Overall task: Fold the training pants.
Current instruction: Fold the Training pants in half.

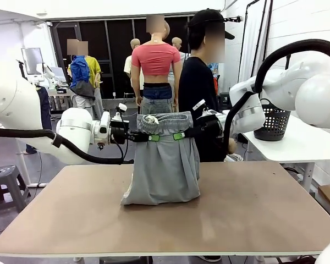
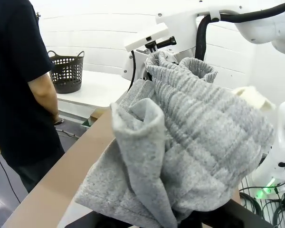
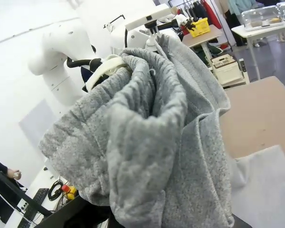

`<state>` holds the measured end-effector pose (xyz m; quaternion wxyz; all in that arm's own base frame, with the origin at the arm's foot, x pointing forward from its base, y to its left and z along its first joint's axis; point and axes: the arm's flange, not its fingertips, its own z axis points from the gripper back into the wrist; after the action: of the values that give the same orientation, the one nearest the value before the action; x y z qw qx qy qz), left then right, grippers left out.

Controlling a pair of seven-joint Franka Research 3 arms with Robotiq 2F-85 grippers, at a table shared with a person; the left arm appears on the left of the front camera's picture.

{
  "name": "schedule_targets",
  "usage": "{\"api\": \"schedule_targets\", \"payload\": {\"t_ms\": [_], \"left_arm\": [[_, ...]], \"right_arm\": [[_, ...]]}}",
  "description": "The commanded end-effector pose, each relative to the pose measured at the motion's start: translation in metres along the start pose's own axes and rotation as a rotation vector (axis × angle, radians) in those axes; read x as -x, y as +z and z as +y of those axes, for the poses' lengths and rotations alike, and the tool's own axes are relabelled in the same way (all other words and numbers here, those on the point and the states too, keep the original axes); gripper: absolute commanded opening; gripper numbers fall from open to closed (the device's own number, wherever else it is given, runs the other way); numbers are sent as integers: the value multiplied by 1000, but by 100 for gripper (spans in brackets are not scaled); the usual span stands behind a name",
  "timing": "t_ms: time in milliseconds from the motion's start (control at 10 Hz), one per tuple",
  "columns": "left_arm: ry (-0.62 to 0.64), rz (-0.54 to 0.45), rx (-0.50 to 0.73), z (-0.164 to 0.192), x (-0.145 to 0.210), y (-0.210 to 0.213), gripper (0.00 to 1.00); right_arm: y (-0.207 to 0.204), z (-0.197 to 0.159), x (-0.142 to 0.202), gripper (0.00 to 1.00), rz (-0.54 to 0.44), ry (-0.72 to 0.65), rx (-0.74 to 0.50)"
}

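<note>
I had the left end effector [image 1: 148, 137] and right end effector [image 1: 182, 135] clenched on the training pants' [image 1: 164, 170] waistband, legs hanging straight down to the tabletop [image 1: 253, 214].

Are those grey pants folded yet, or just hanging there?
Hanging, not neatly folded. The left gripper and right gripper hold the training pants up by the waistband, while the lower end bunches on the table.
</note>
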<state>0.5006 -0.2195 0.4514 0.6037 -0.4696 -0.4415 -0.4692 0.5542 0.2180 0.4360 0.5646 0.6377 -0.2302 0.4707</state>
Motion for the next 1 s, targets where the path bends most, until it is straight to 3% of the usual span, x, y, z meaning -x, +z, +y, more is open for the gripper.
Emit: {"api": "schedule_targets", "payload": {"t_ms": [0,300,600,900], "left_arm": [[-22,6,2,3,-8,0,0],[-6,1,0,1,-2,0,0],[275,-15,6,-20,36,11,0],[429,-42,-24,-12,82,16,0]], "right_arm": [[2,1,-7,0,11,16,0],[1,0,-2,0,1,6,1],[-5,-2,42,0,-19,-178,-80],[-6,-25,72,0,-38,-288,-87]]}}
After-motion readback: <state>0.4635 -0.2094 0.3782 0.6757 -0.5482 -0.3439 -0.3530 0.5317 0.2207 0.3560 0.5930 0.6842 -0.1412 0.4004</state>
